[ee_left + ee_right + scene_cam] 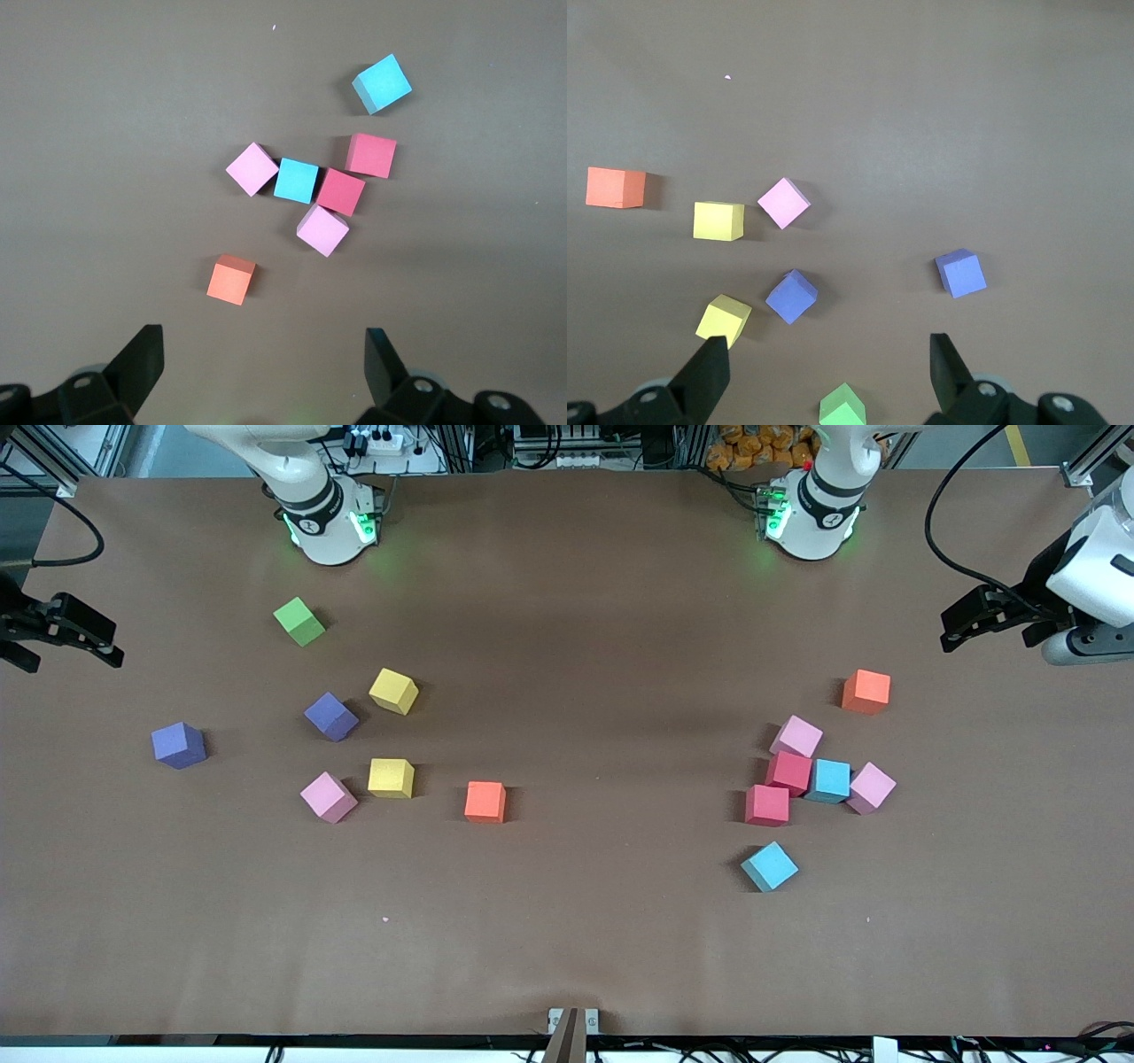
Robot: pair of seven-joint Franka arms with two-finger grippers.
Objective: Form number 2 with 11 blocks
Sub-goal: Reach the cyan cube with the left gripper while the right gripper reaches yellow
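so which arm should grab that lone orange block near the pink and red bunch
Left. Its open pincer hangs over the table edge at that end, and the orange block is the closest one. The right pincer, also open, waits at the opposite end.

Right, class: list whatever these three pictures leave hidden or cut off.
1. Front view: the frame edge cuts off the arm carrying the right gripper.
2. Right wrist view: the frame edge cuts off part of the lime-green cube.
3. Left wrist view: the frame edge cuts the left gripper body; only its open fingers show fully.
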